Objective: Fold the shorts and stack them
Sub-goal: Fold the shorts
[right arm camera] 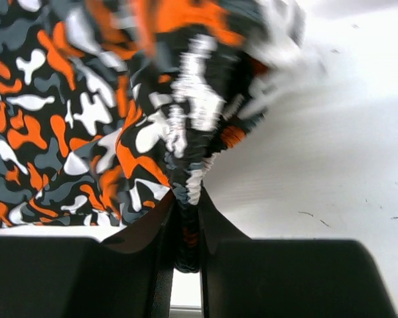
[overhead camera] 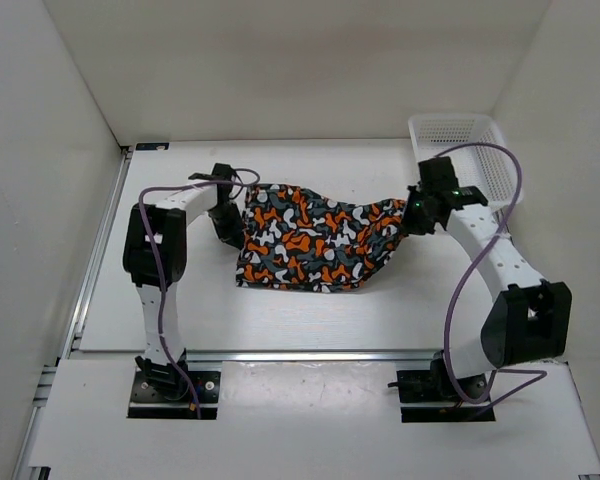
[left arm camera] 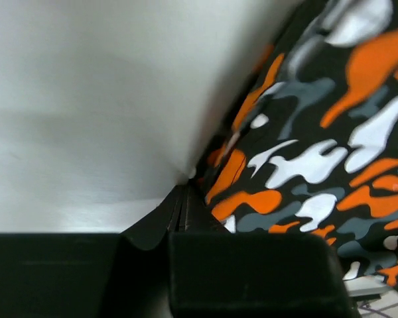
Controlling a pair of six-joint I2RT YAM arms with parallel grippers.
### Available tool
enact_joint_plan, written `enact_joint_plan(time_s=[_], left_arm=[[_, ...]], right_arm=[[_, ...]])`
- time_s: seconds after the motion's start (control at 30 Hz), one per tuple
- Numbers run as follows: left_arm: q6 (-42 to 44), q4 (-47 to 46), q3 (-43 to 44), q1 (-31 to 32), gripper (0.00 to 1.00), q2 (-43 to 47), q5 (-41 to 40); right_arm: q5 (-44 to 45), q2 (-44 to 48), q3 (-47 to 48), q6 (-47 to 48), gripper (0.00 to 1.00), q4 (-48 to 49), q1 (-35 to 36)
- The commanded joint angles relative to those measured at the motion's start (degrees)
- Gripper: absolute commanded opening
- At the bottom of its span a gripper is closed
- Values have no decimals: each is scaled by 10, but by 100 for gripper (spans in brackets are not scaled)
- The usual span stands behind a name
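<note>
The shorts (overhead camera: 315, 238), printed in orange, white, grey and black blotches, hang stretched between my two grippers above the white table (overhead camera: 180, 300); the lower edge sags toward the near side. My left gripper (overhead camera: 227, 222) is shut on the shorts' left edge; in the left wrist view its jaws (left arm camera: 184, 199) meet tight on the fabric edge (left arm camera: 318, 152). My right gripper (overhead camera: 417, 216) is shut on the right end; in the right wrist view the gathered waistband (right arm camera: 192, 179) is pinched between the fingers (right arm camera: 186, 225).
A white mesh basket (overhead camera: 470, 150) stands at the back right, close behind the right arm. White walls enclose the table on the left, back and right. A metal rail (overhead camera: 100, 250) runs along the table's left edge.
</note>
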State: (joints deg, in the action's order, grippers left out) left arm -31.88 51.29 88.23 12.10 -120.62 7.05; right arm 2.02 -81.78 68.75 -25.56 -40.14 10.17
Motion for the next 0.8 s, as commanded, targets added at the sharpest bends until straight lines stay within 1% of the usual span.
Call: enact_joint_plan(time_s=[0.0, 0.03, 0.17, 0.23, 0.33, 0.4, 0.43, 0.47, 0.57, 0.67, 0.77], left_arm=[[-29, -26, -65, 35, 10, 40, 9], [-35, -26, -79, 41, 10, 49, 9], [-57, -38, -137, 75, 10, 106, 9], [-72, -38, -165, 80, 10, 141, 9], [-72, -38, -191, 88, 10, 174, -5], [-72, -38, -191, 69, 10, 180, -10], [-66, -38, -196, 62, 11, 180, -10], [-66, -38, -196, 56, 10, 180, -1], [-59, -38, -196, 50, 10, 194, -1], [-59, -38, -191, 50, 10, 202, -7], [-59, -33, -176, 38, 10, 159, -18]], right_arm=[[66, -26, 78, 27, 0, -30, 62], [79, -43, 95, 32, 0, -39, 89], [137, -91, 184, 56, 0, -92, 152], [152, -110, 230, 76, 0, -111, 187], [157, -131, 270, 107, 0, -122, 230], [157, -147, 303, 121, 0, -128, 251], [157, -153, 313, 134, 0, -135, 272], [166, -160, 335, 140, 0, -143, 281], [186, -183, 371, 154, 0, -159, 319], [200, -200, 383, 165, 0, -165, 353], [200, -224, 407, 170, 0, -165, 378]])
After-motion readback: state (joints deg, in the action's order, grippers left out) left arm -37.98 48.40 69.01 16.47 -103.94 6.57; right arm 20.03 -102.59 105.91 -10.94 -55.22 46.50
